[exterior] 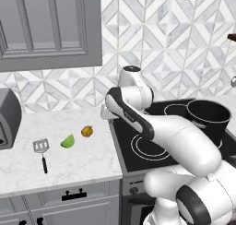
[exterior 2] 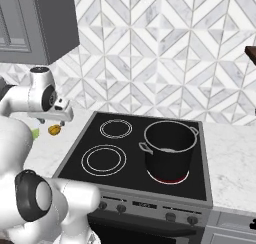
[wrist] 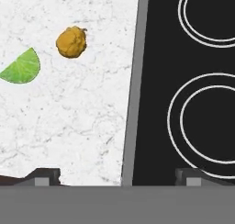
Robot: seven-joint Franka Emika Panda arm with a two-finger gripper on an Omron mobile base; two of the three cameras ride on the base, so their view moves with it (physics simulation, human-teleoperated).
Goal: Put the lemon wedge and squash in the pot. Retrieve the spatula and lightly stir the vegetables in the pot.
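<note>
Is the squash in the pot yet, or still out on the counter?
Out. The squash lies on the marble counter beside the lemon wedge; the pot stands apart on the stove.

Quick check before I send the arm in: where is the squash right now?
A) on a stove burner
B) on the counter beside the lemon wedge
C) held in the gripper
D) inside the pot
B: the squash lies on the marble counter just right of the lemon wedge, apart from it; the pot stands on the stove and the gripper is open and holds nothing.
</note>
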